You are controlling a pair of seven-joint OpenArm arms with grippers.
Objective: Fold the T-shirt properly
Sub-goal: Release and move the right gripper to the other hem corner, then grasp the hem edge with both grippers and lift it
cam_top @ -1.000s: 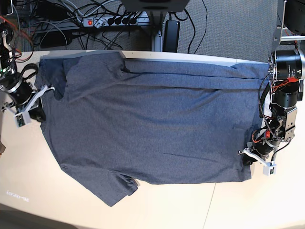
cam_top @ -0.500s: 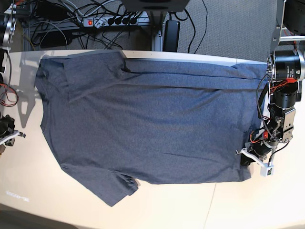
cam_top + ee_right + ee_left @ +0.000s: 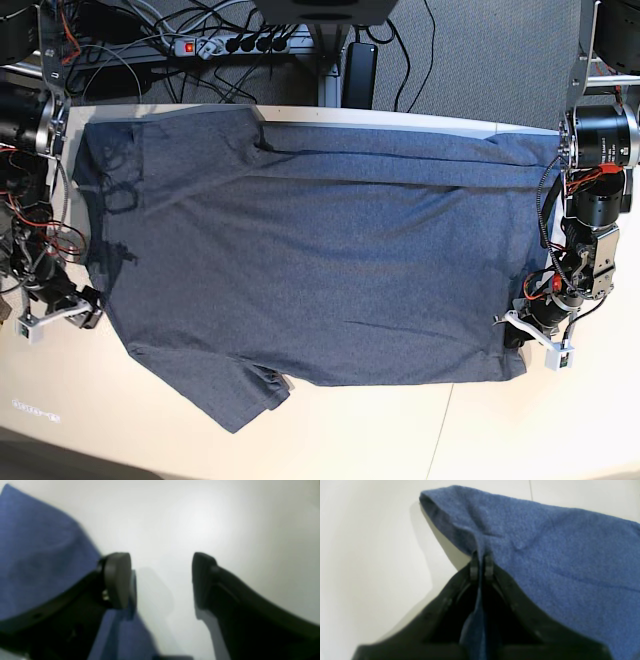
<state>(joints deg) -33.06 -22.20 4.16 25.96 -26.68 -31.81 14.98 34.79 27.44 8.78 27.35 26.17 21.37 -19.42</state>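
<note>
The dark blue-grey T-shirt (image 3: 310, 260) lies on the table with its far side and far sleeve folded in, plain side up, collar end at the left and hem at the right. My left gripper (image 3: 513, 331) is shut on the near hem corner; in the left wrist view the gripper (image 3: 481, 566) pinches a lifted fold of the T-shirt (image 3: 557, 555). My right gripper (image 3: 88, 307) is open at the T-shirt's left edge, beside the near shoulder. In the right wrist view the gripper (image 3: 161, 580) stands over bare table, its left finger (image 3: 117, 580) at the edge of the T-shirt (image 3: 37, 555).
The pale table (image 3: 350, 440) has a seam line (image 3: 440, 430) at the front right. Behind its far edge are a power strip (image 3: 235, 44), cables and a black box (image 3: 359, 72) on the grey floor. The near sleeve (image 3: 235, 395) points toward the front edge.
My right arm left the collar area at the upper left, swung out of the way, and now sits lower at the shirt's near-left edge. The left gripper kept its hold on the hem corner.
</note>
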